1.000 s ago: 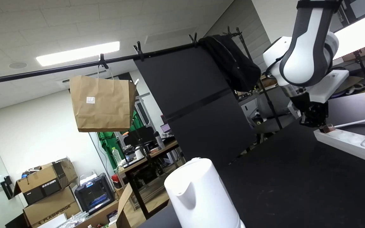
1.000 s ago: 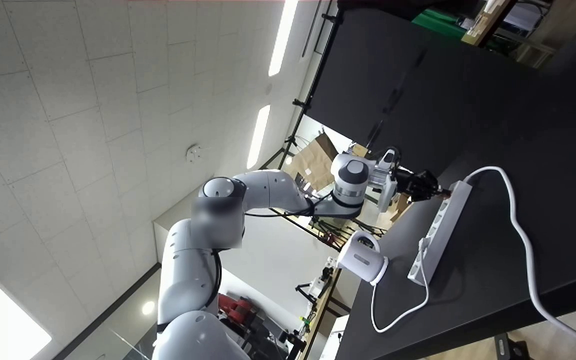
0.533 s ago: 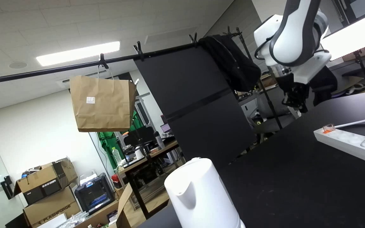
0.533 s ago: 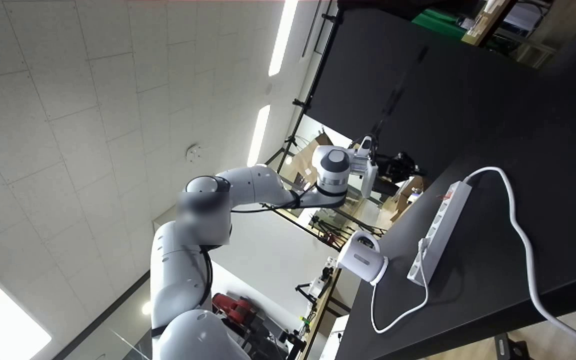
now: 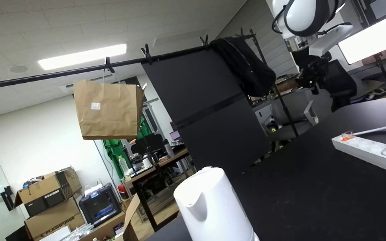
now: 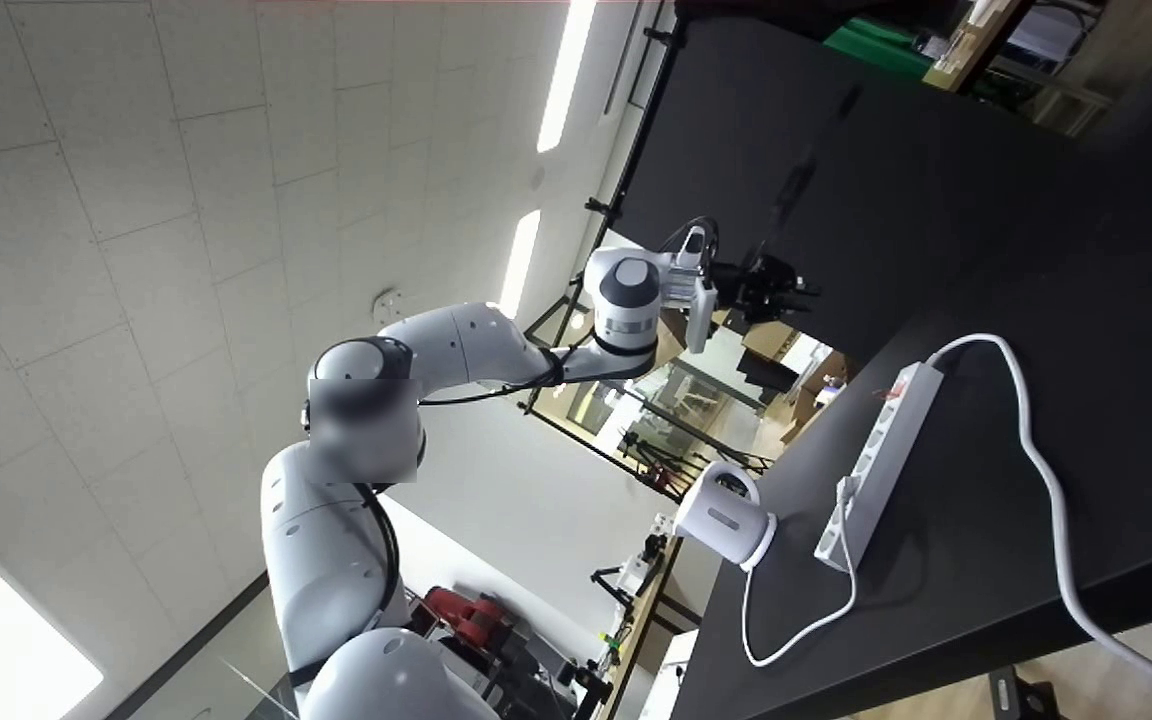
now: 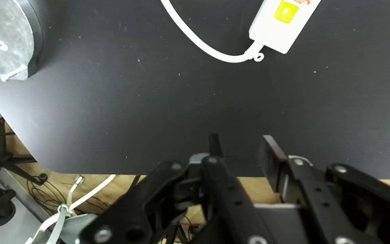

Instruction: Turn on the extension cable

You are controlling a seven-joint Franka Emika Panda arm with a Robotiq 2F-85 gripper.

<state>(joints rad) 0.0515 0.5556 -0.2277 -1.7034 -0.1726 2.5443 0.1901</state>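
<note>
The extension cable is a long white power strip, seen in both exterior views (image 5: 369, 153) (image 6: 881, 465). An orange-red switch part (image 5: 347, 136) is at its cord end; it shows small in an exterior view (image 6: 890, 392). In the wrist view the strip's cord end (image 7: 273, 35) is at the top right. It bears a bright yellow square (image 7: 286, 12) with a light spot, beside an orange patch cut by the frame edge. My gripper (image 7: 242, 147) is open and empty. It hovers well above the table, apart from the strip, in both exterior views (image 5: 307, 86) (image 6: 804, 297).
A white kettle (image 5: 213, 204) stands on the black table (image 5: 300, 187); its cord is plugged into the strip, as an exterior view shows it (image 6: 726, 520). The strip's white cord (image 6: 1036, 450) runs over the table edge. A grey metal base (image 7: 3, 40) shows in the wrist view.
My gripper was at the strip's switch end one second ago. It has risen up and away from it, and its fingers now show apart. The orange part is uncovered; strip and kettle have not moved.
</note>
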